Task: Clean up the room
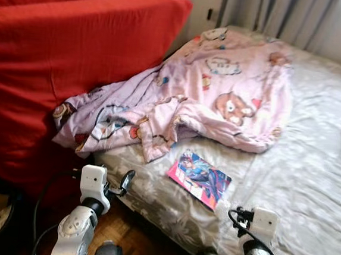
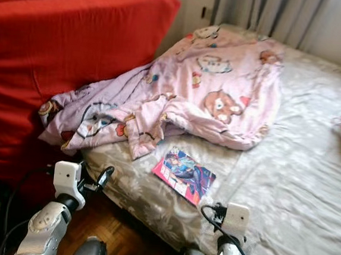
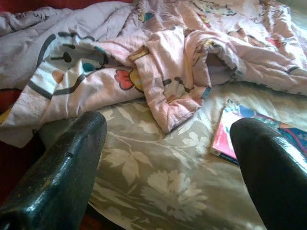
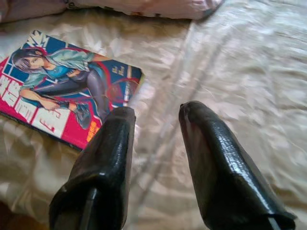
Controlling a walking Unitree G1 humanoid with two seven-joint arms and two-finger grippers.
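While both arms hover at the bed (image 1: 309, 175) edge, step looks like approach to the book (image 1: 199, 178) | book flat near bed's front edge, just below the blanket (image 1: 209, 95) | left gripper (image 3: 168, 158) wide, empty; right gripper (image 4: 156, 124) narrow gap, empty, beside book | next: reach, pinch book edge | floral sheet, red sofa (image 1: 57, 58) left of bed, parquet (image 1: 131, 237) below.

Both silver arms reach forward at the lower edge of the head views. The left tool (image 3: 168, 158) has its black fingers (image 3: 57, 177) spread wide — nothing between them. The right tool (image 4: 156, 120) seems only slightly parted — fingers (image 4: 216, 163) near together, gripping nothing.
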